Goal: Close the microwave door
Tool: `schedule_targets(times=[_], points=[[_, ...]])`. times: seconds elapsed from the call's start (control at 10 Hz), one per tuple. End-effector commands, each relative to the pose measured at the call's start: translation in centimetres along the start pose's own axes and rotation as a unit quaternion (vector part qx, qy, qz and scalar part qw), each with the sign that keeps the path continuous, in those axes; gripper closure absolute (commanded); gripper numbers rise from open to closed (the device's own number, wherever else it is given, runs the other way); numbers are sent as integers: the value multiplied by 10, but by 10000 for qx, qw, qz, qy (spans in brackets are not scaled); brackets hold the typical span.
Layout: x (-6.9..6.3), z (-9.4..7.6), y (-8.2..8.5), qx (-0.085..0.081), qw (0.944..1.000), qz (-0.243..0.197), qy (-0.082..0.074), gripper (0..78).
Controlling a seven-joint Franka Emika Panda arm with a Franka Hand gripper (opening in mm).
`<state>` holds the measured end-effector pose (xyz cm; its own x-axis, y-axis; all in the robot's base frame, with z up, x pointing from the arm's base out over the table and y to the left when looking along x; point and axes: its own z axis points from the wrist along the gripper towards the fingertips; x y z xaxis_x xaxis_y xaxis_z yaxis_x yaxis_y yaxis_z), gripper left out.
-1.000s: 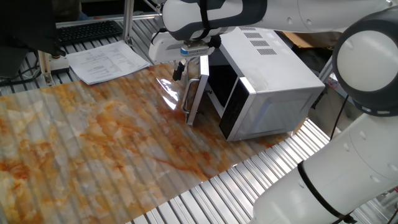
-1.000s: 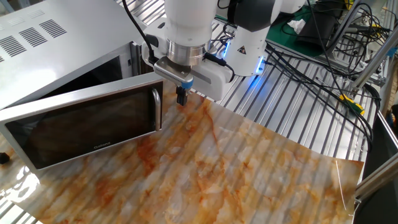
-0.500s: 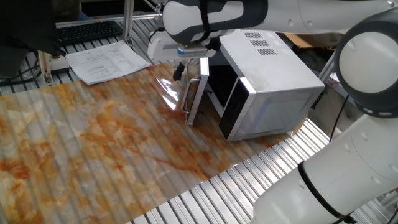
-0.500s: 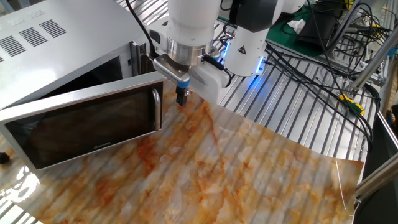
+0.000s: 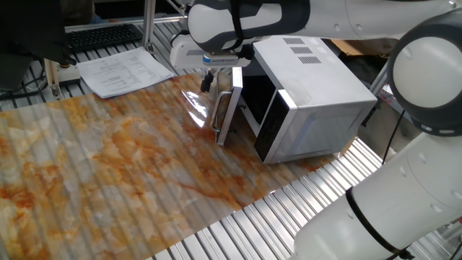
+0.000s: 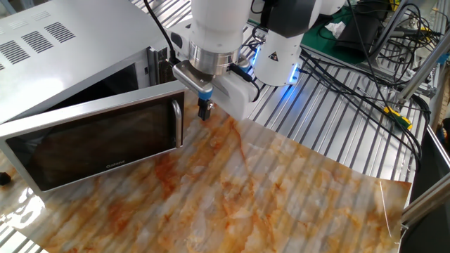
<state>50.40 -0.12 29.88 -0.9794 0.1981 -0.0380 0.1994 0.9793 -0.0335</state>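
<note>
The microwave [image 5: 317, 87] is a silver-grey box with vent slots on top; it also shows in the other fixed view [image 6: 63, 42]. The microwave door [image 6: 98, 144] stands wide open, its dark glass facing the table; it shows edge-on in one fixed view [image 5: 228, 108]. Its silver bar handle [image 6: 178, 123] is at the door's free end. My gripper [image 6: 204, 109] points down just beyond that free end, beside the handle, fingers together and empty. It also shows in one fixed view [image 5: 207, 81].
Papers [image 5: 123, 71] and a keyboard [image 5: 101, 35] lie at the table's far edge. Light glares off the glossy mat near the door. The robot base [image 6: 281, 53] and cables [image 6: 365, 42] are behind the marble-patterned mat [image 6: 246, 204].
The wrist has turned slightly above the door's free end; the fingertips stay almost in place. The door has not moved.
</note>
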Motion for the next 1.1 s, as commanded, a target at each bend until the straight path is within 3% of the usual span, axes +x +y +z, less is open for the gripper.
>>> schedule_targets(times=[0.1, 0.4, 0.5, 1.1], points=[[-4, -1, -3, 23, 10000, -59, -14, 776], [-11, -2, -11, 94, 9998, -154, -39, 776], [-13, -4, -15, 188, 9996, -187, -50, 776], [-15, -5, -17, 159, 9998, 121, -35, 776]])
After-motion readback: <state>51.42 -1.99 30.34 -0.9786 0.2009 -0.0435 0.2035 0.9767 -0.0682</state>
